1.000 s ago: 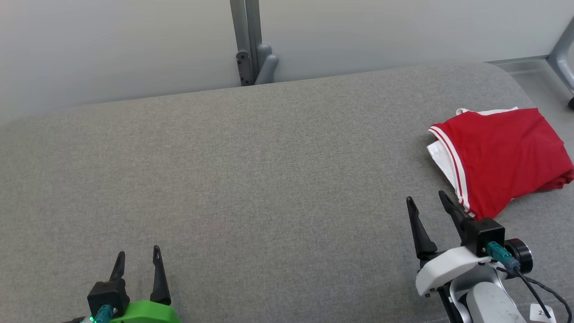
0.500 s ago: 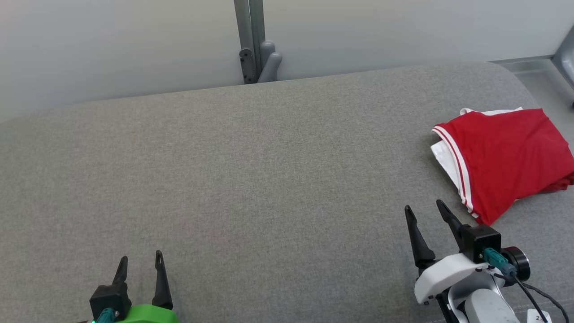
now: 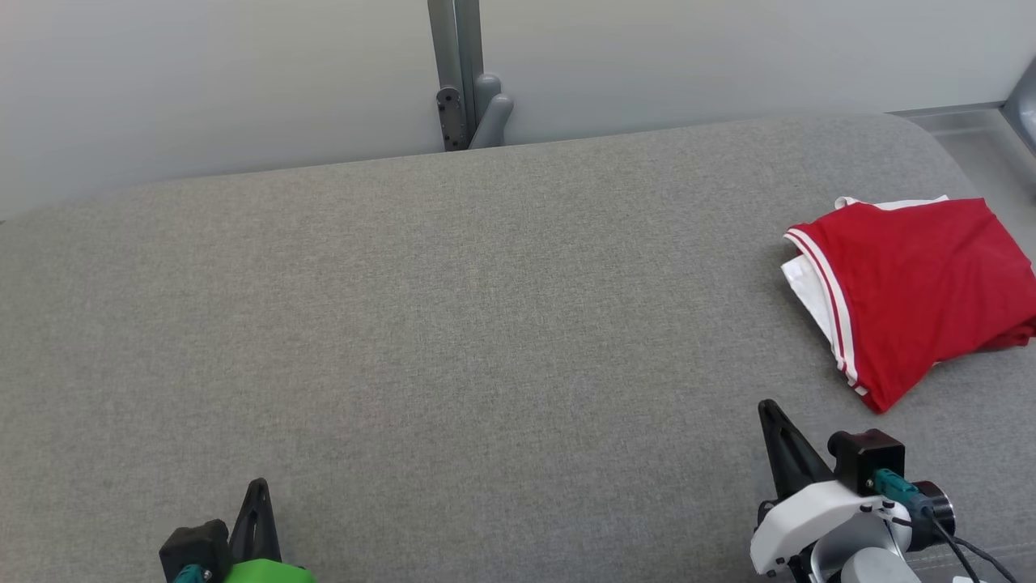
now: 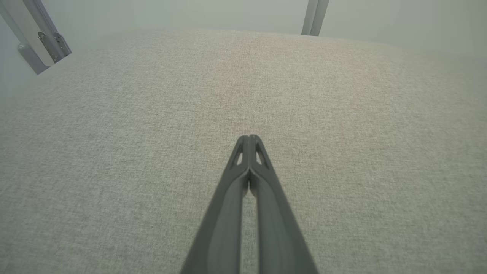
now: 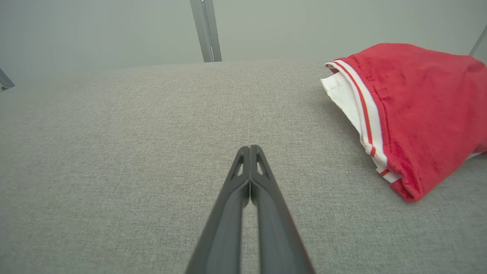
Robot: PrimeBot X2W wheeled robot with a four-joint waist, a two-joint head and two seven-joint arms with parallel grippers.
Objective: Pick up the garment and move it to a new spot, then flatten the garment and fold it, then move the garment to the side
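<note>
The garment point(image 3: 923, 279) is red with white-and-red striped trim and lies folded at the right end of the grey fabric surface point(image 3: 453, 324); it also appears at the upper right of the right wrist view point(image 5: 422, 110). My right gripper point(image 3: 767, 407) is shut and empty, a short way in front and to the left of the garment, not touching it; its closed tips point(image 5: 249, 147) hover over bare fabric. My left gripper point(image 3: 257, 486) sits at the lower left, shut with nothing in it, tips point(image 4: 249, 137) together above the surface.
A pale wall runs behind the surface, with a grey metal post and bracket point(image 3: 461, 89) at its middle. Another bracket point(image 4: 45, 45) shows at the upper left of the left wrist view. The surface's right edge curves down near the garment.
Both grippers have gone from open to shut and drawn back toward the bottom of the head view. The head camera has shifted slightly; the garment lies as before.
</note>
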